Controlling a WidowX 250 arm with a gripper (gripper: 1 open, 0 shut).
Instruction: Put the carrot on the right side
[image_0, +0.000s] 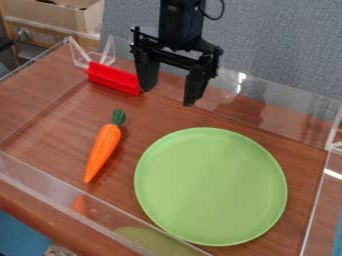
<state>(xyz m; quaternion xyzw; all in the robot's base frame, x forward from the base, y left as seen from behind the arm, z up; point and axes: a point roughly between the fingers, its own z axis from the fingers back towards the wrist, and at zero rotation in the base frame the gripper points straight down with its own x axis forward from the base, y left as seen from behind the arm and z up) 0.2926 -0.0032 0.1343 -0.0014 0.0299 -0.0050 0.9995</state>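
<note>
A small orange carrot (104, 150) with a green leafy top lies on the wooden table, its green end pointing away from me, just left of a round green plate (211, 185). My black gripper (170, 88) hangs over the table behind both, pointing down. Its jaws stand open with nothing between them. The carrot lies well in front of and slightly left of the fingertips, apart from them.
A red rectangular block (114, 78) lies at the back, just left of the gripper. Clear acrylic walls (274, 95) ring the wooden table (54, 115). Wooden crates (54, 18) stand behind the back left wall.
</note>
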